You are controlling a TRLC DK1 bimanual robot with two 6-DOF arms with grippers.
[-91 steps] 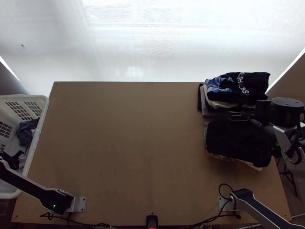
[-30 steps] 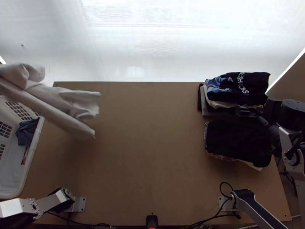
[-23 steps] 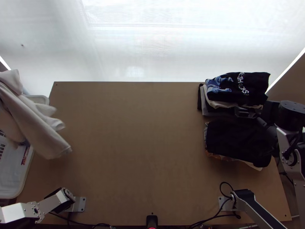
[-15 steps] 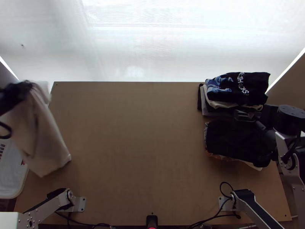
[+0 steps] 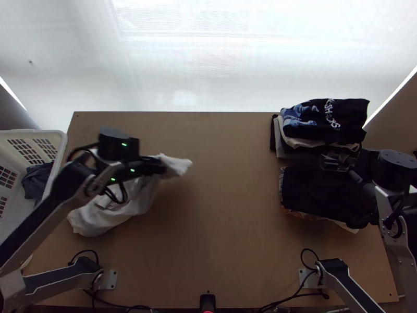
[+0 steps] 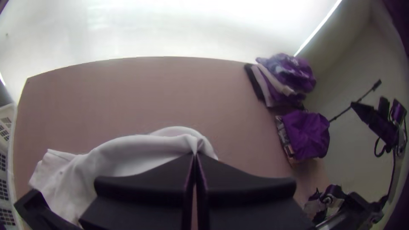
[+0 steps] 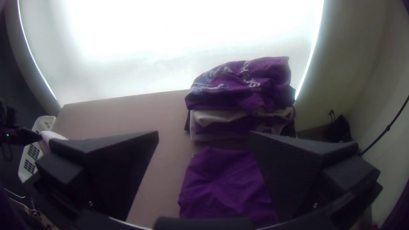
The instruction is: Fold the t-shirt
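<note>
Two arms stand at the tabletop's (image 5: 224,250) near edge. The left arm (image 5: 41,219) slants in from beyond the left edge, its forearm running toward the far edge and its wrist bent so that the left gripper (image 5: 163,167) points toward the right edge, over the left half. In the left wrist view its fingers (image 6: 145,183) are clenched together on a pinched fold of the white T-shirt (image 5: 104,218). From that grip the shirt trails back, bunched and unfolded, toward the left edge, partly under the arm.

The right arm (image 5: 392,208) is bent outside the right edge, its gripper end turned inward. The right gripper (image 5: 331,161) hangs above the right side, over the area between two piles; the right wrist view shows its jaws parted wide, with nothing between them.

One pile (image 5: 339,117) of folded clothes sits at the far right corner, a printed dark garment on top. A dark folded pile (image 5: 323,193) lies just nearer, beside the right edge. A white basket (image 5: 62,143) stands at the left edge, holding dark cloth (image 5: 36,180).
</note>
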